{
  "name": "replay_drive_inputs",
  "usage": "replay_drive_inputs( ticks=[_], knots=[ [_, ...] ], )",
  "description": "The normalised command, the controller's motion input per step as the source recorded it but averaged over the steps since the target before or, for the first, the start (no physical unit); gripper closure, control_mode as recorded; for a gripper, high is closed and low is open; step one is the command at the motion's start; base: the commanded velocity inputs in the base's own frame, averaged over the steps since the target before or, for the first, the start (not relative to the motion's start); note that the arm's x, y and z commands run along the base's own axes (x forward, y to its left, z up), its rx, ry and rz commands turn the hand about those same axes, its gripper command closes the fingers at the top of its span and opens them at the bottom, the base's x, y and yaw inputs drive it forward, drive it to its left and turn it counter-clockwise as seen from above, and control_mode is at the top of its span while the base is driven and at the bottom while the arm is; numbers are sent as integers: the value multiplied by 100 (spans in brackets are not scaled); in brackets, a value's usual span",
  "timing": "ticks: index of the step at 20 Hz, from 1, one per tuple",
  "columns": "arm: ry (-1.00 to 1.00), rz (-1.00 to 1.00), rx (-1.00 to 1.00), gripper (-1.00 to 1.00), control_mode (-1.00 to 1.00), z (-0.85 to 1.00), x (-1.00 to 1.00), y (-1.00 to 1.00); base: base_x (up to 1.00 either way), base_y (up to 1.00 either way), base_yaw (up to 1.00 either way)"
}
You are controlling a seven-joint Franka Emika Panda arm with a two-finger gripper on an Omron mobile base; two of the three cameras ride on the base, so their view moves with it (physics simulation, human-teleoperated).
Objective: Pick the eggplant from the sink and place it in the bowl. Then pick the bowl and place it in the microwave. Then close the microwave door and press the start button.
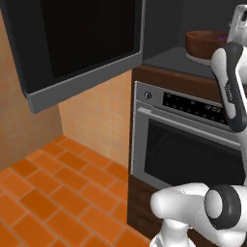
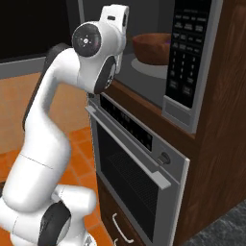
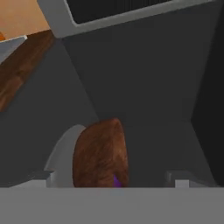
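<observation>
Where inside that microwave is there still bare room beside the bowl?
The dark floor of the microwave lies bare beside and behind the bowl. It is crowded at the round white plate under the bowl, where the eggplant peeks out.

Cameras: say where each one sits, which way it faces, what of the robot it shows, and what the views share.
Left base view: behind the arm, left; faces the open microwave door and oven; arm at right.
Right base view: behind, right; faces the microwave and oven; arm at left.
Hand view: on the hand, looks into the microwave at the bowl.
Shared: all show the bowl with the eggplant inside.
</observation>
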Motion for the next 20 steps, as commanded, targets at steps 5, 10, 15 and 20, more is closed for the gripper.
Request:
replay_drive_inputs(
  ticks=[5,10,15,20],
  knots=[
    [-30,3,-12,-100,-100,5,-100,75,0,0,0],
    [-35,0,-5,-100,-100,-1,-100,98,0,0,0],
    [-7,0,0,-100,-100,0,-100,94,0,0,0],
    [0,0,1,-100,-100,0,-100,94,0,0,0]
  ],
)
